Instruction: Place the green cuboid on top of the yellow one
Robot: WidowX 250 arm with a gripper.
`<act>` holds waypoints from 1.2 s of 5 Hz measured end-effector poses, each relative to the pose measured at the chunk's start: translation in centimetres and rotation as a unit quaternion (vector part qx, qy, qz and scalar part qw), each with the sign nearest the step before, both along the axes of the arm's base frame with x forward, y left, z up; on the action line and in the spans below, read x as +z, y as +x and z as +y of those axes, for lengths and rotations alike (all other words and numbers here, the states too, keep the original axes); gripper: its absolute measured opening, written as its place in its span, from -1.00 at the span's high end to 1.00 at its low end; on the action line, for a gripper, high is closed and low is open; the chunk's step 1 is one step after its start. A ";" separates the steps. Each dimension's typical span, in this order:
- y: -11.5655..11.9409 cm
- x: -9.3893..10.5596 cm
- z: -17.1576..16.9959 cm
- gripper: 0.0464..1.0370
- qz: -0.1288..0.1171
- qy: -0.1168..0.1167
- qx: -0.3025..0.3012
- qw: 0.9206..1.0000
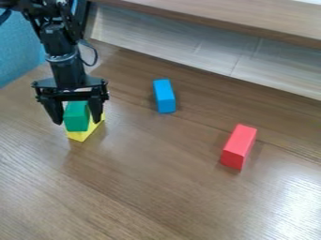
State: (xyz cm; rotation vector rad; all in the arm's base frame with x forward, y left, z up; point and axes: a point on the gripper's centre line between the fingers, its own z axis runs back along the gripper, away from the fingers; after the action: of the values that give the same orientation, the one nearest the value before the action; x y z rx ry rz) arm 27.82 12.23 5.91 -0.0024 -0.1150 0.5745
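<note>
The black gripper (77, 118) hangs down at the upper left, around the upper part of the green cuboid (76, 117). The green cuboid lies flat over the yellow cuboid (81, 136). The yellow one lies low at the table surface, partly hidden behind the green cuboid and the gripper. Whether the green cuboid rests on the yellow one or is held just above it, I cannot tell.
On the brown wooden table (144, 173), a blue cuboid (164, 96) lies right of the gripper. A red cuboid (238, 146) lies farther right and nearer the front. A raised wooden ledge (232, 18) runs along the back.
</note>
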 end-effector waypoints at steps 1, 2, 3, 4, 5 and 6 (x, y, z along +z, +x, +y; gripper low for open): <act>0.2 1.9 -0.5 -0.92 -0.020 -0.005 -0.004 1.000; 0.5 4.1 -1.0 -0.92 -0.041 0.001 -0.006 0.999; 0.8 6.5 -1.5 -0.92 -0.059 0.015 -0.010 0.998; 1.2 7.9 -2.5 -0.92 -0.074 0.025 -0.021 0.997; 2.6 6.9 -4.9 -0.92 -0.059 0.017 -0.078 0.995; 4.1 4.9 -7.4 -0.92 -0.029 0.006 -0.148 0.989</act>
State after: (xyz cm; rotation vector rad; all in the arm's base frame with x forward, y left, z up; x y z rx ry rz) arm 31.96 4.85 10.83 -0.0234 -0.1716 0.2777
